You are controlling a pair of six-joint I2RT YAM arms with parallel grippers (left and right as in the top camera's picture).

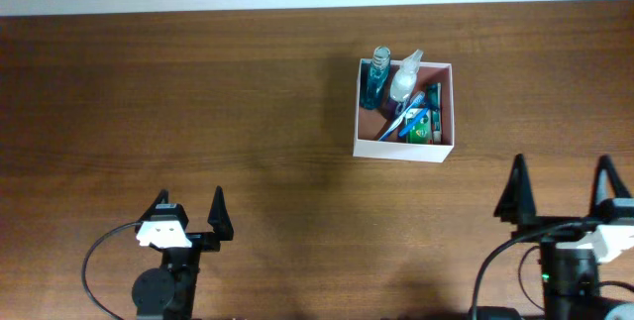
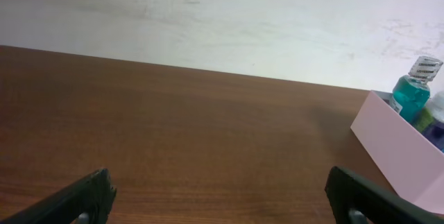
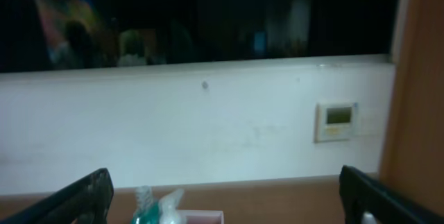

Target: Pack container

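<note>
The container point(image 1: 359, 104) is a square white box with a pink inside, at the table's far right of centre. It holds a teal bottle point(image 1: 376, 79), a clear white bottle point(image 1: 404, 80) and two blue toothbrushes, a green packet and a tube. In the left wrist view its pink wall point(image 2: 399, 148) and the teal bottle point(image 2: 412, 96) show at the right edge. In the right wrist view the bottle tops point(image 3: 149, 207) show at the bottom. My left gripper point(image 1: 188, 211) is open and empty near the front left. My right gripper point(image 1: 561, 189) is open and empty at the front right.
The brown wooden table point(image 1: 178, 92) runs to a white wall point(image 2: 222, 16) at the back. A wall thermostat point(image 3: 336, 121) and a dark window point(image 3: 194, 16) show in the right wrist view.
</note>
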